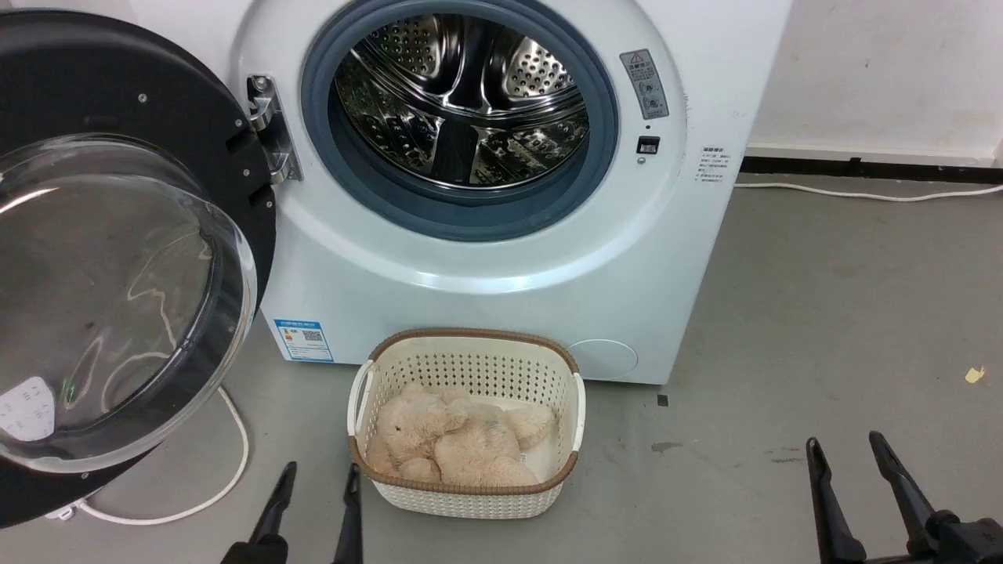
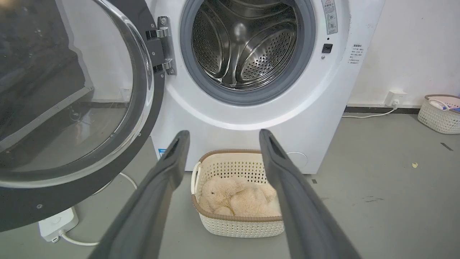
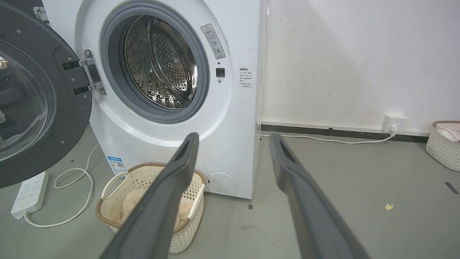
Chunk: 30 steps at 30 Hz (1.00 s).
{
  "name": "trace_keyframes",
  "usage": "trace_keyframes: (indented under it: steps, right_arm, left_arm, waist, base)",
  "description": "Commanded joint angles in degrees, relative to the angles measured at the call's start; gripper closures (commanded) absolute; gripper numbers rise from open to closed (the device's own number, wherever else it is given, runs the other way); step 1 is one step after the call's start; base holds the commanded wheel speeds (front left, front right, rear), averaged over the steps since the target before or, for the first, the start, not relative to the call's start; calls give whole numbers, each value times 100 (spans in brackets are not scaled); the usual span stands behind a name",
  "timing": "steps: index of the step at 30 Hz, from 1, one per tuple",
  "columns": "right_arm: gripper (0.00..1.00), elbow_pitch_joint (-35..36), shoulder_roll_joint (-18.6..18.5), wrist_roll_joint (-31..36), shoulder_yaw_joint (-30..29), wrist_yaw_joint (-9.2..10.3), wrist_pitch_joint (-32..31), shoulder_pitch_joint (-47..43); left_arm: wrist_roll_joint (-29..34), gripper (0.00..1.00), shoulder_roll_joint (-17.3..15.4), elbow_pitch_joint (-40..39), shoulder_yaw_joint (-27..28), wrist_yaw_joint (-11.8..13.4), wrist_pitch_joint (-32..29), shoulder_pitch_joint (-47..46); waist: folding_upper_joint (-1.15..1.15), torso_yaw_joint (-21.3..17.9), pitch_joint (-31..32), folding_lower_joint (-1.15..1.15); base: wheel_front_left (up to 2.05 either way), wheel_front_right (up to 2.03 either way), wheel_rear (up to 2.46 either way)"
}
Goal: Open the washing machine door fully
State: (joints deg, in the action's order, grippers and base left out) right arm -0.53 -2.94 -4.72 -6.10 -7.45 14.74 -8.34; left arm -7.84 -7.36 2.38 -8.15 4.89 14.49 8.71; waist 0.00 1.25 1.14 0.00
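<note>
Left gripper (image 1: 323,470) and right gripper (image 1: 844,440), low in the head view, gape empty. At left, the large round glossy black washing machine door (image 1: 94,78) hangs swung wide off the big white front-loading washing machine (image 1: 501,258).

Left wrist view: door upper left, untouched.

Right wrist view: any last push probably belongs on the door's rim, away from the metal hinge (image 3: 91,73), and gently.

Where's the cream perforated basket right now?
Head view, lower centre: the cream perforated basket sits on the floor before the white washing machine, just right of the left gripper.
</note>
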Motion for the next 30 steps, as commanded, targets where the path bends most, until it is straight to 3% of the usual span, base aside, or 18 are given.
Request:
trace_keyframes:
  steps: [1, 30]
  right_arm:
    - [100, -12, 0, 0, 4, 0, -1, 1]
    - [100, -3, 1, 100, 119, -1, -288, 164]
  left_arm:
    - [-8, 100, -2, 0, -20, -21, -1, -5]
    - [145, 100, 90, -50, 133, -118, -282, -173]
  waist:
    - [0, 1, -2, 0]
    - [0, -23, -25, 0]
  base:
    - [0, 0, 0]
    - [0, 0, 0]
